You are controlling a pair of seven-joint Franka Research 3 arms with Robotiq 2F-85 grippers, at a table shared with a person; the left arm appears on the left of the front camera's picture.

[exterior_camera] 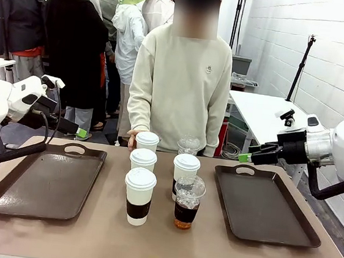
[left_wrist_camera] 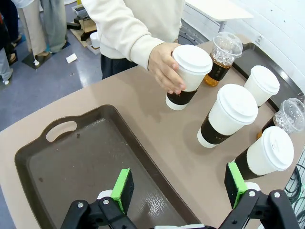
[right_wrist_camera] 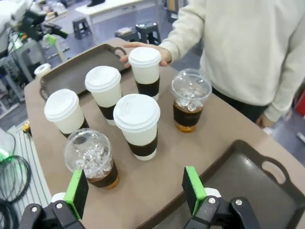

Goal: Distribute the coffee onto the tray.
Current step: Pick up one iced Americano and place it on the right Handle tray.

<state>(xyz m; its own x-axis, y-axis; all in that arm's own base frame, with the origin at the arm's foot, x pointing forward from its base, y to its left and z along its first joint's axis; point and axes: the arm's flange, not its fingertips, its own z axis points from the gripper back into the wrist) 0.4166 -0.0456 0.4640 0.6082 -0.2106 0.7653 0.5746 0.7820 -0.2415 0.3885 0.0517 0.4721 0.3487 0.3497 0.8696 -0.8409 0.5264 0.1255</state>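
Table point(exterior_camera: 160, 245): tan top. L tray point(exterior_camera: 43, 183) and R tray point(exterior_camera: 262, 206), dark brown, lie flat on it, one per side, handle cut-outs at far ends. All six coffees stand upright on bare tabletop btwn the trays; none on a tray yet.

Near row: near paper cup point(exterior_camera: 138, 196), white lid, brown sleeve. Just beside it on robot's R is the near iced cup point(exterior_camera: 188, 200), clear dome lid, brown liquid low in cup.

Mid row: mid-left paper cup point(exterior_camera: 143, 160) close behind the near paper one. Mid-right paper cup point(exterior_camera: 186, 167) sits behind the iced one, lower part hidden by the dome.

Far row: far paper cup point(exterior_camera: 147, 140) near far table edge, far iced cup point(exterior_camera: 189, 144) beside it on R.

L gripper point(left_wrist_camera: 179, 187): fingers spread wide, nothing btwn green pads. It hangs above L tray's inner rim, aimed at the cups, touching none.

R gripper point(right_wrist_camera: 135, 191): also spread wide, nothing btwn pads. It is above R tray's inner side, clear of all cups.

Far side: person in cream sweater, one hand point(left_wrist_camera: 164, 67) wrapped round side of far paper cup. Cup base looks to be on table.
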